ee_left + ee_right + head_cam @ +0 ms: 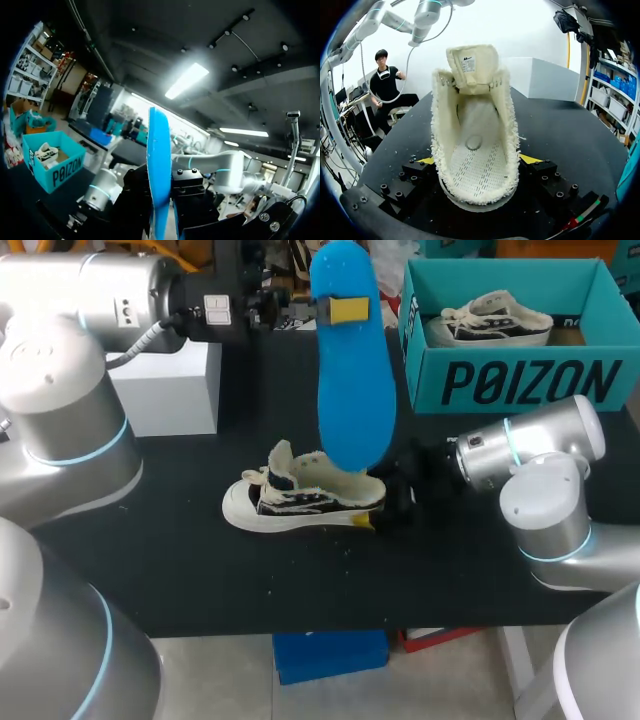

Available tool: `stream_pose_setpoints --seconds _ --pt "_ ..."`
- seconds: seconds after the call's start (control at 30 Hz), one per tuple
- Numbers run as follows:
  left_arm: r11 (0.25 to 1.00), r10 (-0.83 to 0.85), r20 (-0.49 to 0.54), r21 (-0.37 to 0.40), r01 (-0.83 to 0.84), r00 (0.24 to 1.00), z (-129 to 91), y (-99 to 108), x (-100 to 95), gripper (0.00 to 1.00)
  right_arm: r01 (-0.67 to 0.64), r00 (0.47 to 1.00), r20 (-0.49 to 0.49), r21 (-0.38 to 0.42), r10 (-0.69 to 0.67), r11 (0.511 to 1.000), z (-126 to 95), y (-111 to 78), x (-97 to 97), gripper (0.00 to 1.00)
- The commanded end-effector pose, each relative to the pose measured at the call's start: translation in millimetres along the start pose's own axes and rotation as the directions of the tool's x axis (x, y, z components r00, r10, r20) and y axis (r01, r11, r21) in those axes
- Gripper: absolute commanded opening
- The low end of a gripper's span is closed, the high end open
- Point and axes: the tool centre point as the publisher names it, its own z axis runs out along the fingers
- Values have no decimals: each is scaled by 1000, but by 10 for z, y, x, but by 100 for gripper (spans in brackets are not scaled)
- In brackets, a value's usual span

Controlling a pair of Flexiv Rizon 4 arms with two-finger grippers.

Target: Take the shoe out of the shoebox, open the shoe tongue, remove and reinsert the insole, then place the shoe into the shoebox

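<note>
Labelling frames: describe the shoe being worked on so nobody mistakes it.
On the black table, in front of the teal shoebox, the shoe stands with the right gripper at its heel. Unlike the boxed shoe, its tongue is up and its insole is out.
</note>
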Motion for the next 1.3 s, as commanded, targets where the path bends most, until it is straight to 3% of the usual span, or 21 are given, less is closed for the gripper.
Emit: stream_pose_setpoints --seconds 0.03,0.33,0.37,0.4,0.7,0.8,0.97,1.1,1.3 --pt "1000 1 8 4 -1 1000 -4 29 33 0 -1 1000 1 0 1 1000 8 -15 -7 0" --pt "1000 1 8 4 -1 1000 -4 29 33 0 -1 1000 1 0 1 1000 8 -15 -7 0" --pt "1000 1 8 4 -1 1000 -4 29 33 0 4 1000 -14 21 -4 1000 -13 20 -14 40" --pt "1000 1 8 4 -1 1000 -4 29 33 0 4 1000 -14 45 -4 999 -38 46 -21 100" --pt "1000 1 8 4 -1 1000 -4 29 33 0 5 1000 4 258 -6 966 -298 214 -46 100" --pt "1000 1 8 4 -1 1000 -4 29 33 0 -2 1000 -15 445 9 895 -286 261 -56 100" --pt "1000 1 8 4 -1 1000 -4 29 33 0 -6 1000 -8 660 14 751 -258 316 -72 100" --pt "1000 1 8 4 -1 1000 -4 29 33 0 -2 1000 -7 780 12 626 -235 367 -80 100" --pt "1000 1 8 4 -1 1000 -4 29 33 0 -29 1000 31 863 5 505 -226 387 -71 100"
